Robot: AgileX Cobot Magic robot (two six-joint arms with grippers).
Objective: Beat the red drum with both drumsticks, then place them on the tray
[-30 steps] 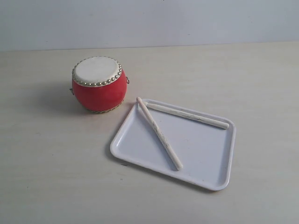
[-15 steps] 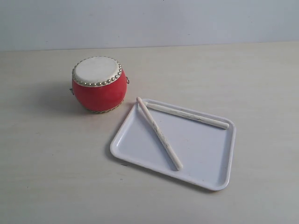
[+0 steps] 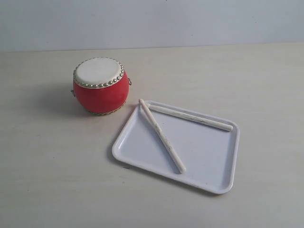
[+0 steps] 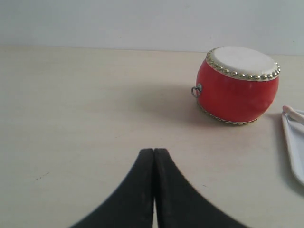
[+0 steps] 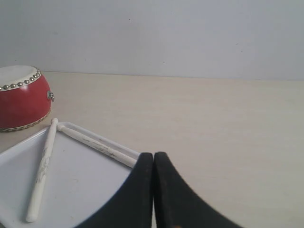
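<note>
One drum (image 3: 100, 85); two sticks, one stick (image 3: 161, 136) and a second stick (image 3: 190, 117); one tray (image 3: 209, 159); one table (image 3: 47, 180); two grippers, left gripper (image 4: 154, 151) and right gripper (image 5: 153, 154).

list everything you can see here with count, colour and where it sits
red drum: 1, red body, cream top, on the table beside the tray, not touching it
drumsticks: 2, cream, on the tray, one diagonal, one along the far rim, tips close at the corner nearest the drum
tray: 1, white, on the table
table: 1, pale beige
wall: 1, pale grey, behind the table
left pincer: 1, black, shut, short of the drum
right pincer: 1, black, shut, by the tray
</note>
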